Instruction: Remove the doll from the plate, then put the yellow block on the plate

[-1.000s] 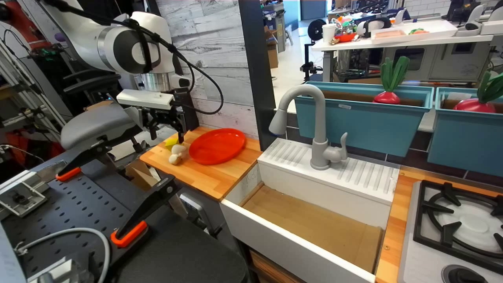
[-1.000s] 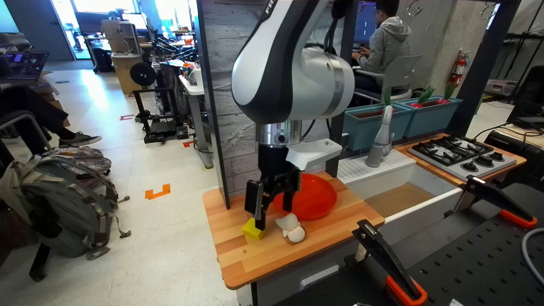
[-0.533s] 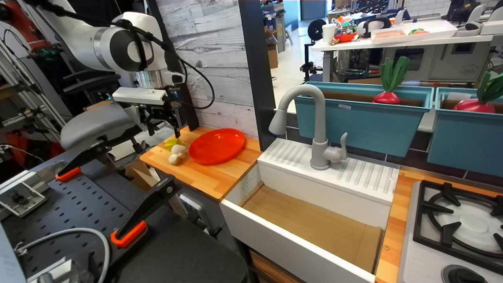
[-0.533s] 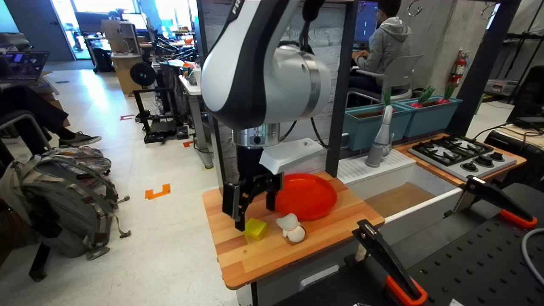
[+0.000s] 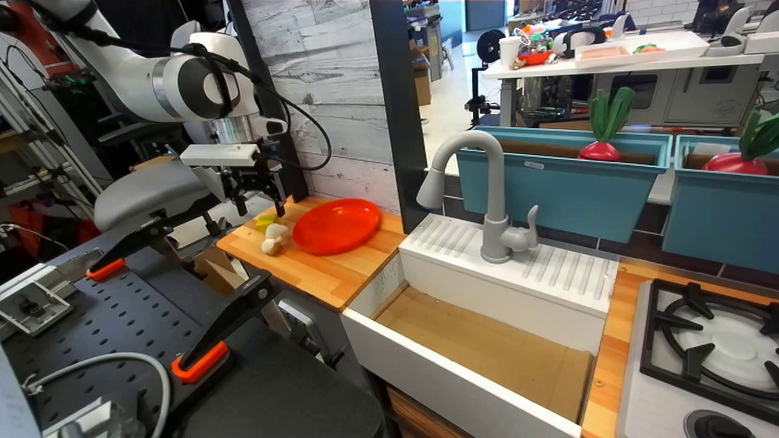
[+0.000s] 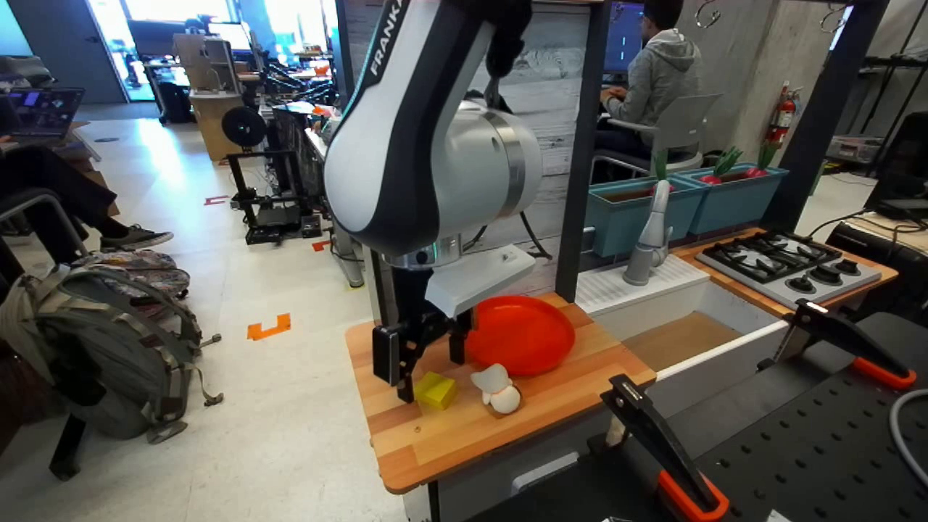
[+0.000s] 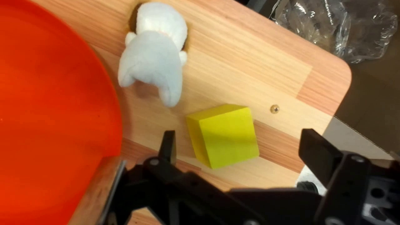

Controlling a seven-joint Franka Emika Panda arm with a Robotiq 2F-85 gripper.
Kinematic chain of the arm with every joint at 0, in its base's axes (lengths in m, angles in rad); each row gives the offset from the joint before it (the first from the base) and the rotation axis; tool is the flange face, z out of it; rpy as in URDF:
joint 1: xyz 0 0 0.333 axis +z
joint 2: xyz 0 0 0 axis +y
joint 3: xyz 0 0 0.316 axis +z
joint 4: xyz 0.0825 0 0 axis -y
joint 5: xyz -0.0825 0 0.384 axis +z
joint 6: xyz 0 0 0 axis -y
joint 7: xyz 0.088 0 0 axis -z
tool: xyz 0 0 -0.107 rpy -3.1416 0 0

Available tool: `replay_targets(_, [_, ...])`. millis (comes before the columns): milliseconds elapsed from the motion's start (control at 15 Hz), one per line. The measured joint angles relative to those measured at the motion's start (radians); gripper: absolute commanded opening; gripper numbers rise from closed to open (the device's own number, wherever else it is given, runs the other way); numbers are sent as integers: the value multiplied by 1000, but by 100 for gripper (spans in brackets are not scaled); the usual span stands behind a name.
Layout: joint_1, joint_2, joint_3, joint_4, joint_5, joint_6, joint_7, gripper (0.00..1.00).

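Note:
The red-orange plate [image 5: 336, 226] lies flat on the wooden counter with nothing on it; it also shows in an exterior view [image 6: 525, 337] and the wrist view [image 7: 56, 109]. The cream-white doll [image 7: 153, 57] lies on the wood beside the plate, seen also in both exterior views [image 5: 275, 238] [image 6: 499, 390]. The yellow block [image 7: 229, 137] sits on the wood near the doll, also in both exterior views [image 5: 266, 222] [image 6: 436, 391]. My gripper [image 7: 239, 136] is open and empty above the block, fingers apart on either side of it in the wrist view; it also shows in an exterior view [image 6: 431, 375].
The wooden counter [image 6: 536, 409] ends in a rounded corner close to the block. A plank wall [image 5: 341, 91] stands behind the plate. A white sink [image 5: 487, 274] with a grey faucet [image 5: 496, 201] adjoins the counter. A black clamp [image 6: 652, 435] stands in front.
My gripper has moved away from the plate side, past the block's near face, and then lowered a little. It stays open. The doll, block and plate have not moved.

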Motion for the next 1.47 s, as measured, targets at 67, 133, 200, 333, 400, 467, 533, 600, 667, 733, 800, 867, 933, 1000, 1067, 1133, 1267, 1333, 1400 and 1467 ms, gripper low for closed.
replay_targets(67, [5, 9, -7, 11, -4, -6, 7, 74])
replay_targets(133, [9, 18, -11, 23, -8, -10, 13, 65])
replay_targets(200, [10, 28, -13, 34, -11, -16, 16, 58])
replay_targets(333, [10, 47, -13, 61, -11, -45, 20, 42])
replay_targets(400, [10, 55, -13, 75, -11, -59, 21, 34])
replay_targets(467, [10, 64, -13, 89, -11, -76, 23, 27])
replay_targets(533, [10, 69, -14, 102, -11, -91, 26, 26])
replay_targets(600, [10, 69, -14, 114, -11, -109, 29, 24])
replay_targets(667, [10, 71, -14, 124, -11, -123, 31, 23])
replay_targets(733, [10, 73, -14, 132, -11, -132, 34, 23])
replay_targets(800, [10, 76, -14, 139, -11, -137, 37, 23])
replay_targets(867, [10, 77, -14, 143, -11, -140, 40, 23])
replay_targets(933, [10, 77, -14, 144, -11, -140, 44, 23])
replay_targets(1000, [10, 77, -14, 144, -11, -140, 48, 23])
replay_targets(1067, [10, 77, -14, 144, -11, -140, 53, 23])
replay_targets(1133, [10, 74, -14, 142, -11, -137, 58, 23])
replay_targets(1267, [10, 55, -16, 125, -11, -120, 71, 23])
replay_targets(1333, [10, 40, -20, 109, -11, -105, 81, 23])
replay_targets(1400, [10, 21, -25, 89, -11, -84, 94, 23])
replay_targets(1467, [10, -2, -34, 64, -11, -60, 109, 23])
